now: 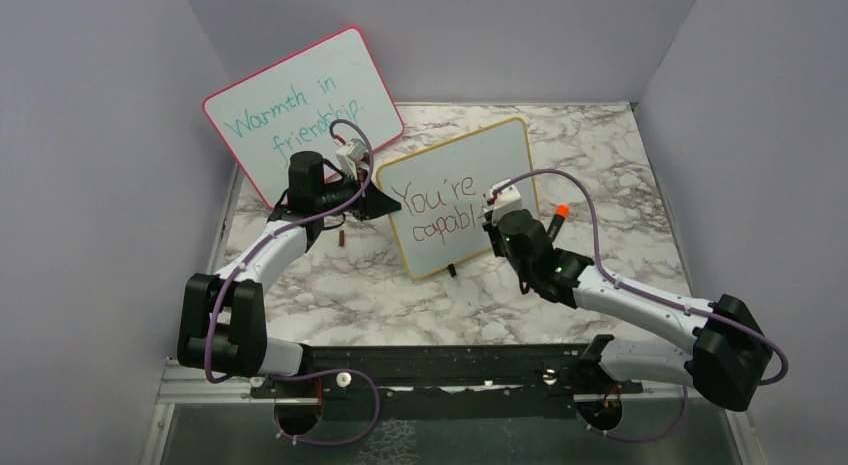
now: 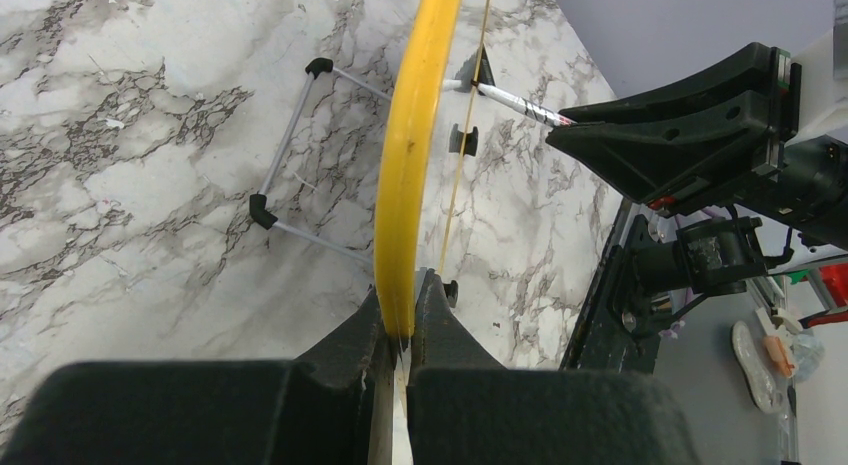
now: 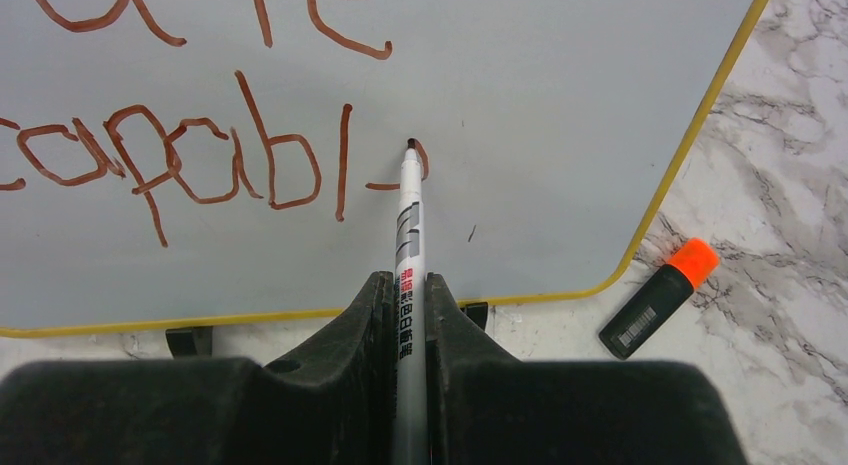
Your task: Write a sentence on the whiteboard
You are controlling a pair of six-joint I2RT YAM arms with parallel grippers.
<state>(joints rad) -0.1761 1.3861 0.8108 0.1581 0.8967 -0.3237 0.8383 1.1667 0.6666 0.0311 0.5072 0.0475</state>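
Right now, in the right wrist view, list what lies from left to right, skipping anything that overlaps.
Red-brown handwritten letters "capabl" → slim white marker pen → black marker with an orange cap.

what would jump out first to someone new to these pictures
The yellow-framed whiteboard stands mid-table, where the right tool holds a marker tip-first against unfinished red-brown writing, "You're capabl". The left tool pinches its yellow frame, and a pink-framed board leans at back-left.
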